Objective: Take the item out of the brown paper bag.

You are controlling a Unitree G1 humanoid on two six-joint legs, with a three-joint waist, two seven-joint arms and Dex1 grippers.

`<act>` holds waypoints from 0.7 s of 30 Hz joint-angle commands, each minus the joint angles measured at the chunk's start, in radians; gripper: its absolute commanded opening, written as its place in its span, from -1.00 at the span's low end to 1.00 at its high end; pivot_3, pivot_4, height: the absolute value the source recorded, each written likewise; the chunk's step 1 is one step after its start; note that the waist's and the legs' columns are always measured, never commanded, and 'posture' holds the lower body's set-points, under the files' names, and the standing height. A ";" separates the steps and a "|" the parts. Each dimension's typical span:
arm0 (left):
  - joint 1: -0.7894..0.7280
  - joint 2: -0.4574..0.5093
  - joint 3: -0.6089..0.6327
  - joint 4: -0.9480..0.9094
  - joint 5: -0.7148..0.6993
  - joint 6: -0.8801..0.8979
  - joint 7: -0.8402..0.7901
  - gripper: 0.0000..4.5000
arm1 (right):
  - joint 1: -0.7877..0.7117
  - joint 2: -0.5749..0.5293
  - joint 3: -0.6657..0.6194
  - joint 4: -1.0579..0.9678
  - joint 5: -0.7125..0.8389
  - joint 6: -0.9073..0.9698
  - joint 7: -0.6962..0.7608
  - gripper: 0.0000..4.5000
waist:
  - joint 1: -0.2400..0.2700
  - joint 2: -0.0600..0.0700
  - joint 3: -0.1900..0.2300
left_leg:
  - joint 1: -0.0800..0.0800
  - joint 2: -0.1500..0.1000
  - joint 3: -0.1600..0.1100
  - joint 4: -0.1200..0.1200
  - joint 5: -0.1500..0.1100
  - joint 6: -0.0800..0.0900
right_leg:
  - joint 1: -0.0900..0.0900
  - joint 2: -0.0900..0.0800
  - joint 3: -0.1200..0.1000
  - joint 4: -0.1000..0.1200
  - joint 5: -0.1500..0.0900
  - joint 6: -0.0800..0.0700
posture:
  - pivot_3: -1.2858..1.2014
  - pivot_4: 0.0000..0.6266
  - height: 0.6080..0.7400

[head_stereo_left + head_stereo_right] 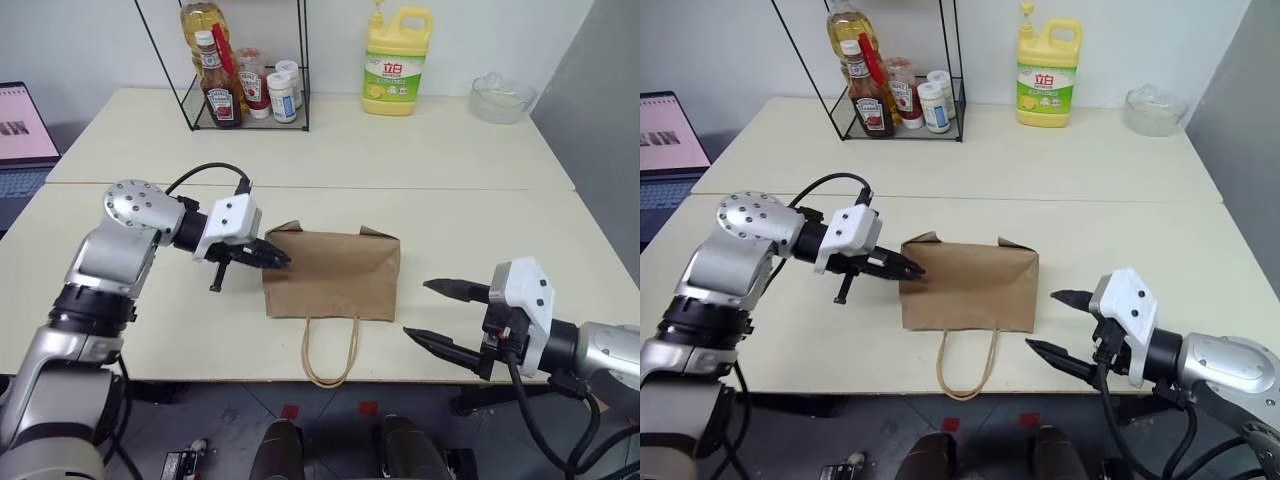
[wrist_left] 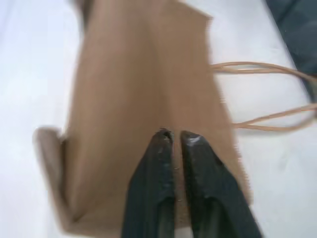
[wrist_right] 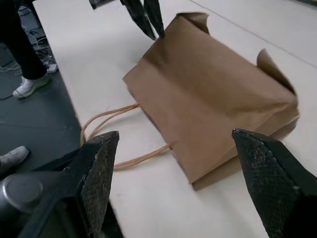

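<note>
Lying flat: one brown paper bag (image 1: 332,272) — two handles | left gripper (image 1: 281,258) jaws nearly together | right gripper (image 1: 428,311) jaws apart

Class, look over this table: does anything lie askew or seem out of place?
The brown paper bag lies flat on its side on the table instead of standing, creased, its cord handles hanging over the near edge.

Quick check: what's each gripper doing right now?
Left gripper: nearly closed, holding nothing, tips over the bag.
Right gripper: open, empty.
</note>
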 commanded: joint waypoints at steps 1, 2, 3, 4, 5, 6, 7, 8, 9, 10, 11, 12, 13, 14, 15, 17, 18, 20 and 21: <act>0.062 0.057 -0.001 -0.136 -0.041 -0.093 -0.034 -0.36 | 0.002 -0.018 0.018 -0.026 -0.005 -0.037 0.017 0.70 | 0.000 0.000 0.000 | 0.000 0.000 0.000 0.000 0.000 0.000 | 0.000 0.000 0.000 0.000 0.000 0.000 | 0.03 -0.52 1.00; 0.079 0.065 -0.007 -0.155 -0.047 -0.116 -0.034 -0.20 | 0.002 -0.021 0.023 -0.026 -0.003 -0.039 0.019 0.70 | 0.002 0.000 0.000 | 0.000 0.000 0.000 0.000 0.000 0.000 | 0.000 0.000 0.000 0.000 0.000 0.000 | 0.03 -0.52 1.00; 0.096 0.073 -0.028 -0.162 -0.036 -0.180 -0.034 -0.09 | 0.001 -0.026 0.034 -0.024 -0.002 -0.041 0.025 0.70 | 0.002 0.000 0.000 | 0.001 0.000 0.000 0.000 0.000 0.000 | 0.001 0.000 0.000 0.000 0.000 0.000 | 0.03 -0.52 1.00; 0.106 0.080 -0.054 -0.162 -0.021 -0.243 -0.034 0.04 | 0.000 -0.031 0.044 -0.024 -0.002 -0.043 0.031 0.70 | 0.003 0.000 0.000 | 0.001 0.000 0.000 0.000 0.000 0.000 | 0.001 0.000 0.000 0.000 0.000 0.000 | 0.03 -0.52 1.00; 0.113 0.081 -0.077 -0.155 -0.003 -0.304 -0.034 0.17 | 0.000 -0.037 0.054 -0.023 -0.002 -0.044 0.037 0.70 | 0.003 0.000 0.000 | 0.001 0.000 0.000 0.000 0.000 0.000 | 0.002 0.000 0.000 0.000 0.000 0.000 | 0.03 -0.52 1.00; 0.119 0.074 -0.094 -0.144 0.017 -0.365 -0.034 0.17 | 0.000 -0.042 0.062 -0.024 -0.002 -0.046 0.043 0.70 | 0.006 0.000 0.000 | 0.001 0.000 0.000 0.000 0.000 0.000 | 0.002 0.000 0.000 0.000 0.000 0.000 | 0.03 -0.52 1.00; 0.122 0.068 -0.109 -0.134 0.029 -0.407 -0.034 0.17 | 0.001 -0.047 0.069 -0.025 -0.004 -0.048 0.045 0.70 | 0.007 0.000 0.000 | 0.001 0.000 0.000 0.000 0.000 0.000 | 0.002 0.000 0.000 0.000 0.000 0.000 | 0.03 -0.52 1.00; 0.125 0.056 -0.122 -0.121 0.044 -0.448 -0.034 0.17 | 0.001 -0.051 0.075 -0.027 -0.003 -0.048 0.046 0.70 | 0.007 0.000 0.000 | 0.001 0.000 0.000 0.001 0.000 0.000 | 0.002 0.000 0.000 0.000 0.000 0.000 | 0.03 -0.52 1.00; 0.123 0.040 -0.131 -0.104 0.062 -0.485 -0.031 0.17 | 0.000 -0.054 0.079 -0.028 -0.002 -0.049 0.047 0.70 | 0.007 0.000 0.000 | 0.001 0.000 0.000 0.001 0.000 0.000 | 0.002 0.000 0.000 0.000 0.000 0.000 | 0.03 -0.52 1.00; 0.117 0.023 -0.143 -0.087 0.078 -0.516 -0.028 0.17 | -0.001 -0.057 0.085 -0.028 -0.002 -0.050 0.045 0.70 | 0.007 -0.001 0.000 | 0.001 0.000 0.000 0.001 0.000 0.000 | 0.002 0.000 0.000 0.000 0.000 0.000 | 0.03 -0.52 1.00; 0.110 0.006 -0.152 -0.070 0.094 -0.544 -0.023 0.17 | -0.002 -0.059 0.090 -0.030 -0.002 -0.051 0.042 0.70 | 0.007 -0.001 0.000 | 0.001 0.000 0.000 0.001 0.000 0.000 | 0.002 0.000 0.000 0.000 0.000 0.000 | 0.03 -0.52 1.00; 0.099 -0.019 -0.167 -0.040 0.131 -0.586 -0.002 0.17 | -0.005 -0.060 0.096 -0.033 0.000 -0.050 0.037 0.70 | 0.006 -0.001 0.000 | 0.001 0.000 0.000 0.001 0.000 0.000 | 0.002 0.000 0.000 0.000 0.000 0.000 | 0.03 -0.52 1.00; 0.091 -0.035 -0.176 -0.017 0.156 -0.615 0.013 0.17 | -0.008 -0.061 0.101 -0.035 0.001 -0.050 0.033 0.70 | 0.006 -0.001 0.000 | 0.001 0.000 0.000 0.001 0.000 0.000 | 0.002 0.000 0.000 0.000 0.000 0.000 | 0.03 -0.52 1.00; 0.085 -0.047 -0.184 0.004 0.177 -0.644 0.021 0.17 | -0.010 -0.062 0.105 -0.036 0.003 -0.050 0.030 0.70 | 0.006 -0.001 0.000 | 0.001 0.000 0.000 0.001 0.000 0.000 | 0.002 0.000 0.000 0.000 0.000 0.000 | 0.03 -0.52 1.00; 0.082 -0.061 -0.193 0.018 0.186 -0.659 0.025 0.17 | -0.013 -0.062 0.109 -0.039 0.005 -0.048 0.025 0.70 | 0.006 -0.001 -0.001 | 0.001 0.000 0.000 0.001 0.000 0.000 | 0.002 0.000 0.000 0.000 0.000 0.000 | 0.03 -0.52 1.00; 0.078 -0.099 -0.209 0.026 0.192 -0.666 0.039 0.17 | -0.015 -0.061 0.119 -0.045 0.007 -0.043 0.015 0.70 | 0.005 -0.001 -0.001 | 0.001 0.000 0.000 0.001 0.000 0.000 | 0.002 0.000 0.000 0.000 0.000 0.000 | 0.03 -0.52 1.00; 0.077 -0.111 -0.213 0.029 0.194 -0.669 0.045 0.17 | -0.016 -0.062 0.122 -0.047 0.008 -0.042 0.011 0.70 | 0.005 -0.001 -0.001 | 0.001 0.000 0.000 0.001 0.000 0.000 | 0.002 0.000 0.000 0.000 0.000 0.000 | 0.03 -0.52 1.00; 0.076 -0.143 -0.224 0.020 0.188 -0.661 0.055 0.17 | -0.017 -0.066 0.133 -0.052 0.007 -0.038 0.003 0.70 | 0.005 -0.001 -0.001 | 0.001 0.000 0.000 0.001 0.000 0.000 | 0.002 0.000 0.000 0.000 0.000 0.000 | 0.03 -0.52 1.00; 0.079 -0.158 -0.228 0.008 0.176 -0.642 0.058 0.17 | -0.018 -0.068 0.138 -0.053 0.006 -0.037 -0.001 0.70 | 0.005 -0.001 -0.001 | 0.001 0.000 0.000 0.001 0.000 0.000 | 0.002 0.000 0.000 0.000 0.000 0.000 | 0.03 -0.52 1.00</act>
